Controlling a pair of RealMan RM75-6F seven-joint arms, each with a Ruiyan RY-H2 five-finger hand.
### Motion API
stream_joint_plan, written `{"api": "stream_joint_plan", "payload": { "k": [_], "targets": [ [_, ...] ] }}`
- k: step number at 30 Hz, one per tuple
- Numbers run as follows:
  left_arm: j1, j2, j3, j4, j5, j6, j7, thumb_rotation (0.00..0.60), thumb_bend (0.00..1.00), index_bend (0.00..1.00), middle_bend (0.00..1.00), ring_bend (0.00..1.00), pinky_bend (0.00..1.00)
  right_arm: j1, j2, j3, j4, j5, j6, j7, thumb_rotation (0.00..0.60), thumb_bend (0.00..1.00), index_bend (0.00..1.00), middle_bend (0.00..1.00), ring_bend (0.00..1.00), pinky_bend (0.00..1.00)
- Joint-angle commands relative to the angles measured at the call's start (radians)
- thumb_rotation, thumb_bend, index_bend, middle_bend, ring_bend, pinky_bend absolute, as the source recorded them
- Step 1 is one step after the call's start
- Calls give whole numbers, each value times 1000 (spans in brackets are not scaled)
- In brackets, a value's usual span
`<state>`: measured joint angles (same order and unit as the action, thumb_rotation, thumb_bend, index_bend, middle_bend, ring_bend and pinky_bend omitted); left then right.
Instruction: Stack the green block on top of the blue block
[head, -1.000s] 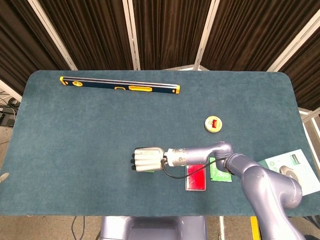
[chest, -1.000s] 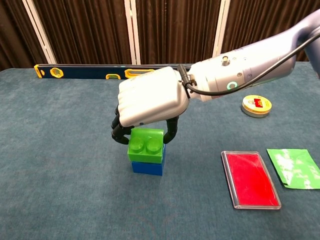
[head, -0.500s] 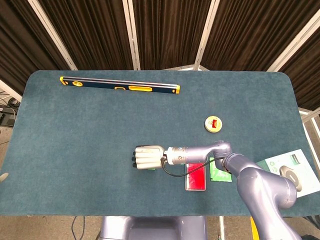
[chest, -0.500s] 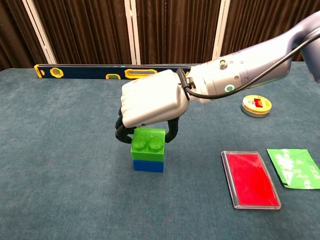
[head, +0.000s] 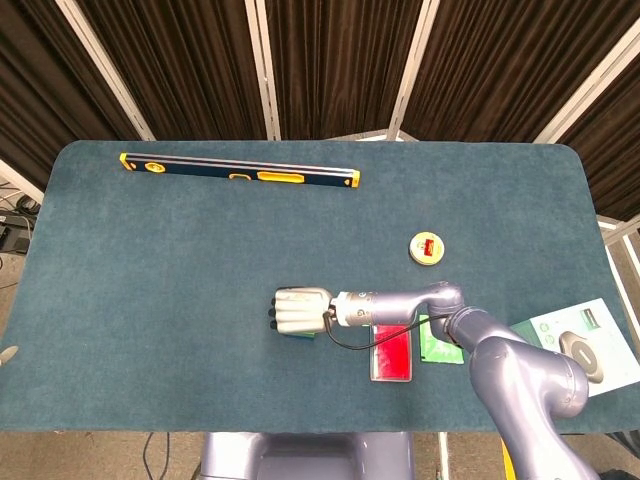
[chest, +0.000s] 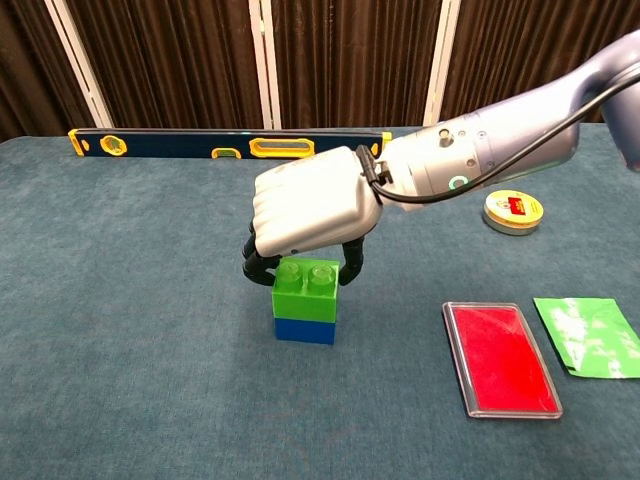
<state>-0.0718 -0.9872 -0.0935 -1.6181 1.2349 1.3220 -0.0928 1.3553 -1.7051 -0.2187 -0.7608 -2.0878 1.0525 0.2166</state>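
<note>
In the chest view the green block (chest: 306, 290) sits squarely on the blue block (chest: 305, 330), a little left of the table's middle. My right hand (chest: 310, 212) hangs over the stack, knuckles toward the camera. Its dark fingertips (chest: 258, 266) come down on either side of the green block's studs and hold it. In the head view the right hand (head: 300, 312) covers both blocks. The left hand appears in neither view.
A long blue and yellow spirit level (chest: 230, 148) lies along the far side. A round yellow tin sits at the right. A red case (chest: 500, 358) and a green packet (chest: 590, 336) lie near the front right, beside a white leaflet (head: 590, 340).
My right hand has slid to the right in the chest view, and the two-block stack has moved with it. The green block now sits more squarely on the blue one.
</note>
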Motion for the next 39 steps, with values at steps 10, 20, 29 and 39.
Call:
{"api": "stream_joint_plan", "payload": {
  "k": [10, 20, 29, 39],
  "targets": [
    [-3, 1, -1, 1, -2, -9, -5, 600, 0, 0, 0, 0, 0, 8, 14, 0, 11, 2, 54, -24, 600, 138, 16, 234, 354, 564],
    [18, 20, 10, -21, 52, 40, -37, 600, 0, 0, 0, 0, 0, -4, 212, 61, -236, 63, 68, -194, 600, 133, 17, 210, 327, 531],
    [37, 16, 10, 0, 133, 120, -91, 600, 0, 0, 0, 0, 0, -232, 548, 123, -650, 323, 138, -418, 600, 127, 10, 121, 210, 335],
    [69, 2, 16, 34, 236, 239, -172, 600, 0, 0, 0, 0, 0, -692, 684, 93, -982, 668, 440, -503, 600, 0, 0, 0, 0, 0]
  ]
}}
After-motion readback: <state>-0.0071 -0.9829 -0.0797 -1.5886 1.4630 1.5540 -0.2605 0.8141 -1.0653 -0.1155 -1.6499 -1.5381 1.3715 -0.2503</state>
